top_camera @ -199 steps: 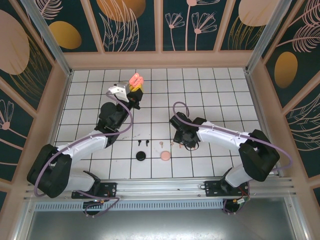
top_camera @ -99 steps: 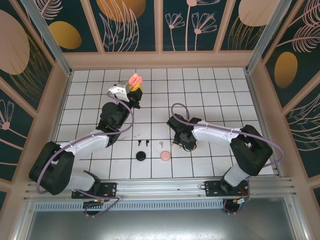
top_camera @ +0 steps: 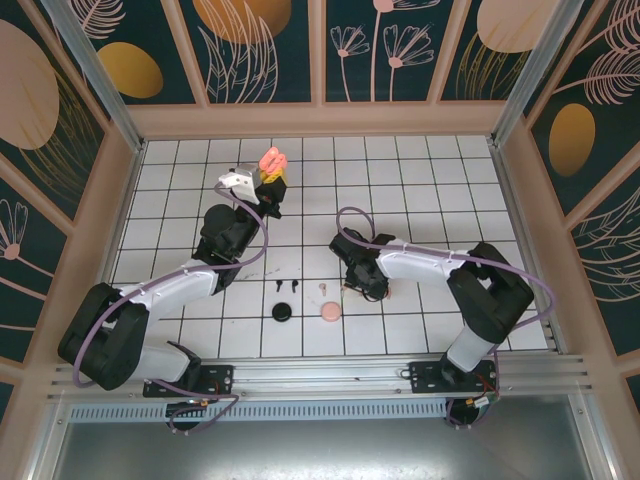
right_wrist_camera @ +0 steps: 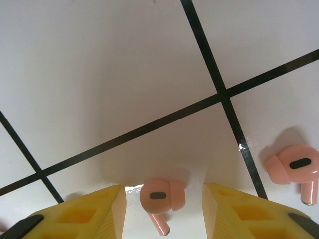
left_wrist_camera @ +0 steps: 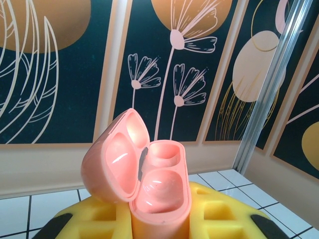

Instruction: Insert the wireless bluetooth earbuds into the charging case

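- Right jaws, released, have come down and now straddle a pink earbud (right_wrist_camera: 158,195) on the worktop (right_wrist_camera: 124,74); you look ready to close.
- Left jaws clench the open charging case (top_camera: 271,159) at 11 o'clock.

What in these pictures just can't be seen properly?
- Top view: black earbuds too small for detail; right gripper largely hides the pink earbud between its fingers.
- Left wrist view: charging case base cut off by the bottom edge.
- Right wrist view: those fingers run off the bottom edge.
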